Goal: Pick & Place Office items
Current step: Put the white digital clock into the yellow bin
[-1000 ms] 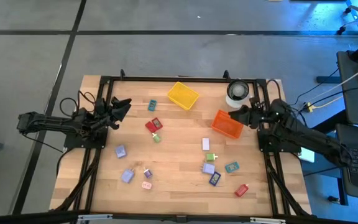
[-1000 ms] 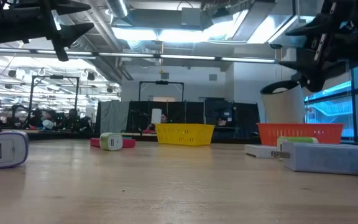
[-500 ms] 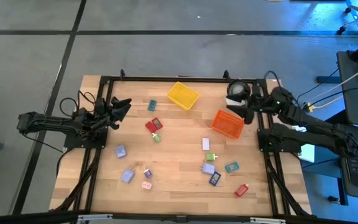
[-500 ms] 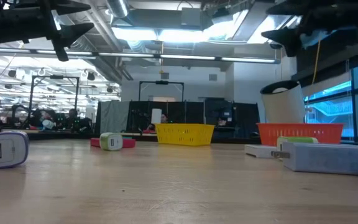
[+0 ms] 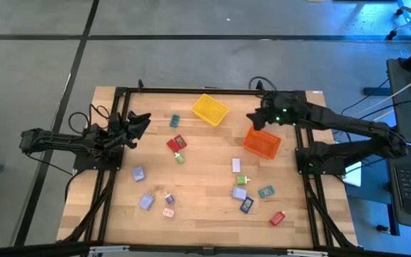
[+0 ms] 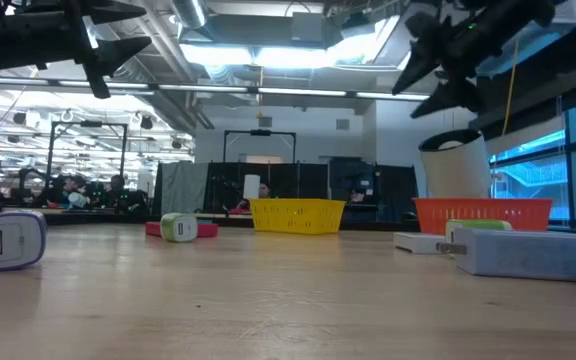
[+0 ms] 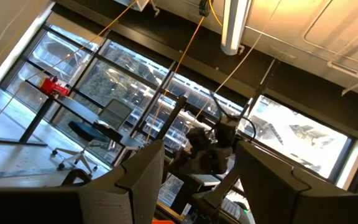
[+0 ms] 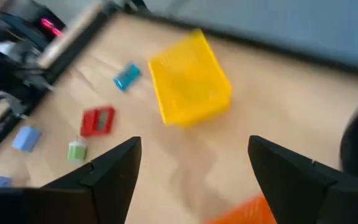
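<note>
right now the office items (image 5: 238, 180) lie scattered across the wooden table (image 5: 205, 214): a red piece (image 5: 174, 144), a small green one (image 5: 180, 158) and a teal one (image 5: 175, 121) sit toward the left-centre, lavender pieces (image 5: 138, 173) lie nearer the left front, and a cluster of white, green, lavender, teal and dark blue pieces lies to the right with a red piece (image 5: 277, 218) nearest the front. none of them touches a gripper. the right gripper (image 5: 252, 118) hangs in the air above the far edge of the orange bin (image 5: 261, 143), between it and the yellow bin (image 5: 210, 109); its fingers (image 8: 110, 171) are spread wide and hold nothing. the left gripper (image 5: 143, 121) waits at the table's left side, raised, fingers parted and empty, well apart from the pieces.
</note>
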You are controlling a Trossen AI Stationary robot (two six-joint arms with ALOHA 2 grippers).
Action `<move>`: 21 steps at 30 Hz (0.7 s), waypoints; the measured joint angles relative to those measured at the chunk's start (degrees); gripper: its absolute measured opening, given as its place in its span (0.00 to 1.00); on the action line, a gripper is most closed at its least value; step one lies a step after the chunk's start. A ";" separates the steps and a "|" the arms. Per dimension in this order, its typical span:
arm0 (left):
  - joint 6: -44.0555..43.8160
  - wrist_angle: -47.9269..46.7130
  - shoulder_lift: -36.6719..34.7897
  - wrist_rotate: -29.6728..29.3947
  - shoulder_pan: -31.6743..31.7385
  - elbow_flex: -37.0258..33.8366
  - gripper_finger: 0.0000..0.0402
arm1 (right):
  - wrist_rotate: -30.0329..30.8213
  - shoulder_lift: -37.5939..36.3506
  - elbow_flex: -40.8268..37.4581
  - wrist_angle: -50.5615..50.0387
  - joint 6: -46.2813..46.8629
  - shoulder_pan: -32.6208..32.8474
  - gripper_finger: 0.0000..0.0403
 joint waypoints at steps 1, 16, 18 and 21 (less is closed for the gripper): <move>0.00 0.00 0.01 0.00 -0.01 0.00 0.49 | -0.49 1.36 1.08 -2.32 2.47 0.53 0.74; 0.00 0.00 0.00 0.00 -0.01 0.00 0.49 | -12.64 19.26 3.25 -6.24 22.21 14.54 0.74; 0.00 0.01 0.00 0.00 -0.01 0.00 0.49 | -13.90 21.53 3.25 -6.24 23.93 16.39 0.74; -0.01 -0.01 -0.01 0.00 -0.01 0.00 0.49 | -15.98 24.52 3.25 -6.23 25.27 18.45 0.74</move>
